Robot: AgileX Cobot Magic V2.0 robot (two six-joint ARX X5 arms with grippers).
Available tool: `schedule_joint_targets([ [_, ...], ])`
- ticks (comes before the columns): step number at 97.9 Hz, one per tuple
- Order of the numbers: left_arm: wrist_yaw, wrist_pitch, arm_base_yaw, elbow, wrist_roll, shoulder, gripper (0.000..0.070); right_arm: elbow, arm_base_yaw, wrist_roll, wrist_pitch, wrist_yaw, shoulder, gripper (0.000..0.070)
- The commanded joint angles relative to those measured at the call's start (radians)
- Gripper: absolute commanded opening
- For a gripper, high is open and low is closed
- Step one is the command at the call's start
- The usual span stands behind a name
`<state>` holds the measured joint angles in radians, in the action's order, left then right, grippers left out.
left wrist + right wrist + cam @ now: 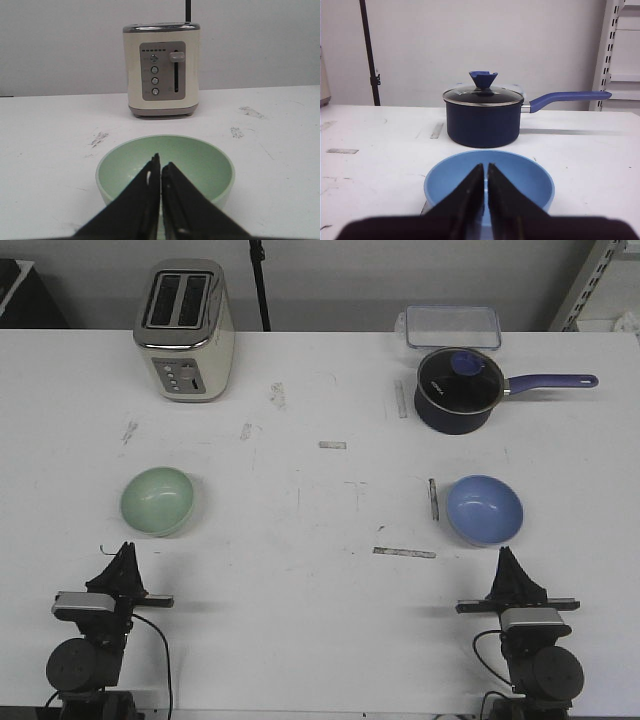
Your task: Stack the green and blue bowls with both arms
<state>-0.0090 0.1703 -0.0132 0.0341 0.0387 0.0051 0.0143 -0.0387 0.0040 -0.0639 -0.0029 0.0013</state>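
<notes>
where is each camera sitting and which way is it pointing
Front view: above the robot, looking forward over the table; both arms show, left gripper and right gripper.
Left wrist: low behind closed fingers, facing green bowl and toaster.
Right wrist: low behind closed fingers, facing blue bowl and saucepan.
Shared: each bowl also shows in the front view.

White logo on saucepan point(457, 390) too small to read, no other legible text

Lab test bench, not a kitchen: scuffed white table point(320, 620) with tape scraps, bare grey wall point(485, 40), metal shelving point(620, 55), and a toaster point(185, 330) and saucepan point(458, 390) laid out as props.
</notes>
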Motion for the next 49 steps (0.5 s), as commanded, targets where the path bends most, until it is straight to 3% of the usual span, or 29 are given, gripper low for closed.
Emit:
schedule_joint_targets([
  [1,0.001,0.011,0.001,-0.022,0.001,-0.002,0.0002,-0.002,0.000,-0.002,-0.011,0.003,0.000,0.0003],
  [49,0.001,0.011,0.001,-0.022,0.001,-0.002,0.0002,0.043,0.000,-0.001,-0.007,0.004,0.012,0.0003],
])
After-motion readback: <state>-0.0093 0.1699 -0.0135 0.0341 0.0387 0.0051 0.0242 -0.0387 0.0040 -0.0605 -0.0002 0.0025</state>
